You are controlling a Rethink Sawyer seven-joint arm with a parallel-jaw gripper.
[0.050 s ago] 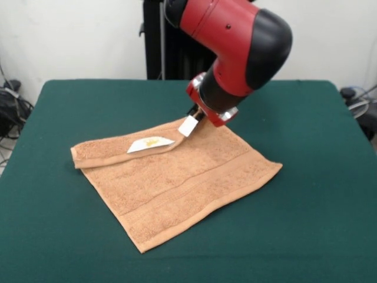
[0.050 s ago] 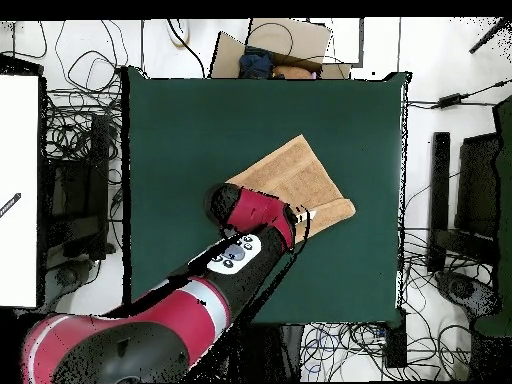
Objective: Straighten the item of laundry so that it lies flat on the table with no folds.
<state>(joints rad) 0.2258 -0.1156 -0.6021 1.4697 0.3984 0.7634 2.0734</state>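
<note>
One folded towel edge, diagonal across table.

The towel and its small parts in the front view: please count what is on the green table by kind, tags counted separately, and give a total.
Orange-tan towel: 1
White tag: 1, flat on the folded edge
Total: 2, all on the green table
</note>
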